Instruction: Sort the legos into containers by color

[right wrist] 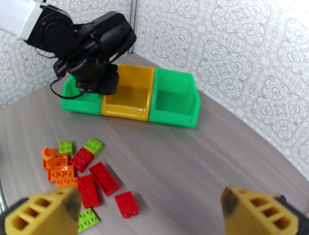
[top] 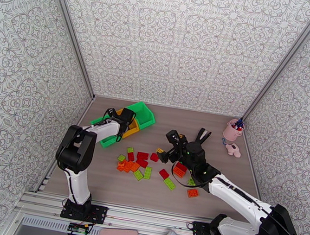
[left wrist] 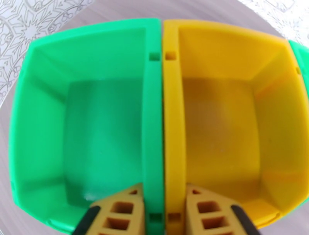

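Lighting bright and even, shadows faint; left wrist view soft, bowed at edges, yellow ribbed pincer fingers [left wrist: 119,210] blurred against green and yellow plastic bins [left wrist: 154,116].

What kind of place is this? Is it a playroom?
Probably not a playroom, more likely a robot test booth. Patterned wall panels box in a small table. A left arm and a right arm are bolted at its near edge. Legos lie near joined bins.
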You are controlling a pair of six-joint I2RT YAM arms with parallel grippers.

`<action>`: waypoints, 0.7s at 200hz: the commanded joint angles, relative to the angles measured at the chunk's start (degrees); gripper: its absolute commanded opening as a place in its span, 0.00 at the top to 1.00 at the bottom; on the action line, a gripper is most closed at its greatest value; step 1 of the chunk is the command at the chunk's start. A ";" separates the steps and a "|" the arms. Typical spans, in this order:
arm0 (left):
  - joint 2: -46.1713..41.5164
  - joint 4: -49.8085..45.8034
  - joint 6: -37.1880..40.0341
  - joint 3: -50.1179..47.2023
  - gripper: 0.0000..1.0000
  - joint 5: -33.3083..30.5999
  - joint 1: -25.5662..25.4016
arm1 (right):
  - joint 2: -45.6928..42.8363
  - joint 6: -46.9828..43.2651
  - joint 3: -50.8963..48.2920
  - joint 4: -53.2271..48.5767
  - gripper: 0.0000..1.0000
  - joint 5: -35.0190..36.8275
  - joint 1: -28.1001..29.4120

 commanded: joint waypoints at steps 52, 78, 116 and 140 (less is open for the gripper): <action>1.21 7.13 12.67 4.26 0.88 4.77 -5.68 | 0.03 1.34 -0.18 0.13 0.00 0.56 0.32; 1.98 7.54 14.36 5.61 0.90 6.97 -7.17 | -0.82 1.93 -1.46 1.05 0.00 1.59 0.32; 4.06 6.37 15.48 8.59 0.90 8.96 -9.82 | -0.03 2.56 -1.93 1.63 0.00 1.54 0.32; 5.97 5.94 15.32 10.65 0.90 10.12 -11.46 | 0.07 2.88 -1.91 1.29 0.00 1.68 0.29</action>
